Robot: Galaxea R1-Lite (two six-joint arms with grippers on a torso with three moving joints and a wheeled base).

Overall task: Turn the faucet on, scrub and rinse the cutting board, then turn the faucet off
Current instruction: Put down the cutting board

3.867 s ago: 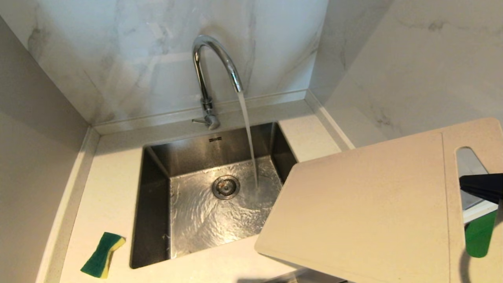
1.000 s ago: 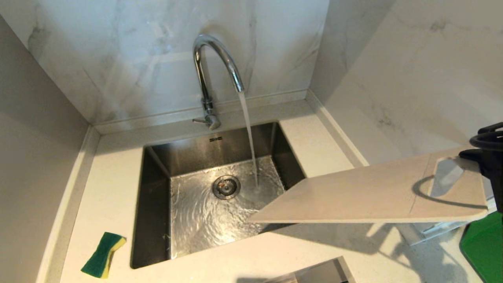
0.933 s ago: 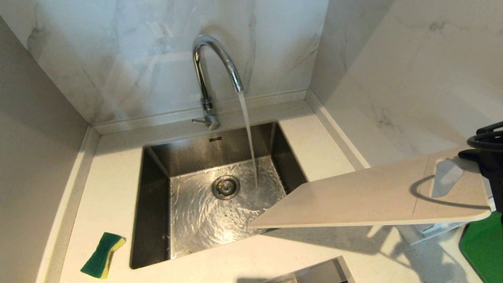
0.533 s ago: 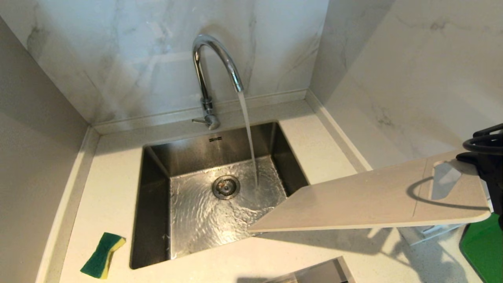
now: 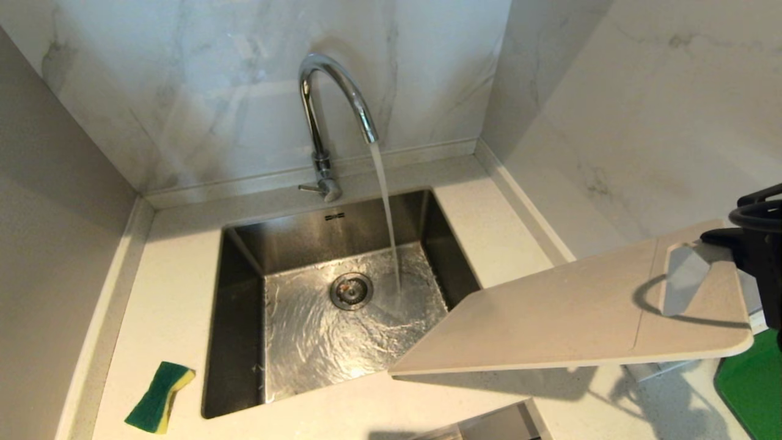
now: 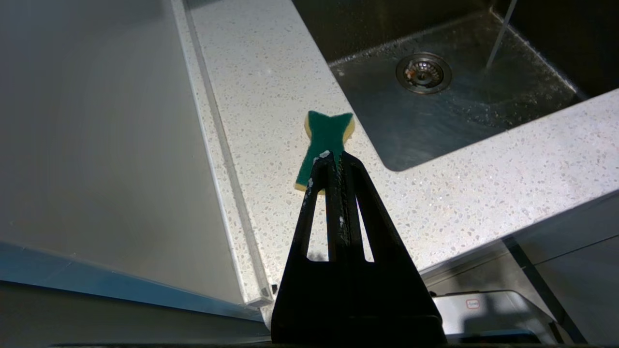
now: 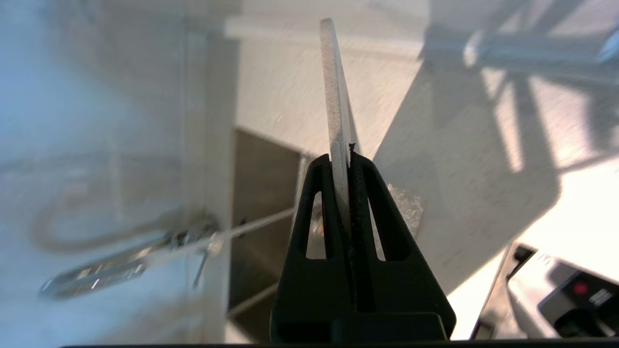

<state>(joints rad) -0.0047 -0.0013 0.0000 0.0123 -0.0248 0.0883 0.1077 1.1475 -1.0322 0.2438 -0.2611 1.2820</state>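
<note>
While water runs from the faucet [image 5: 335, 104] into the sink [image 5: 241, 342], the right gripper [image 7: 349, 153] hangs at the right edge of the head view, fingers pinched tight on the thin edge of the cutting board [image 5: 568, 318] at its slotted handle end. Board held off the counter [image 5: 171, 293], tilted, reaching away from the gripper toward the sink. Far corner of the board overhangs the sink's near-right rim; the stream falls beyond that corner, not on the board. Right wrist view: board edge-on between the two fingers, running straight out ahead of them.

Left gripper [image 6: 332, 162]: fingers pressed together, nothing between them, held above the counter. A green and yellow sponge [image 5: 160, 396] lies on the counter beyond its tips, just beside the sink's near-left corner, not touched.

Room: open basin ahead of the board's far end, bare counter beneath it. Marble wall stands close behind the right gripper. A green slab [image 5: 750, 382] lies under the right gripper, at the frame's corner.
</note>
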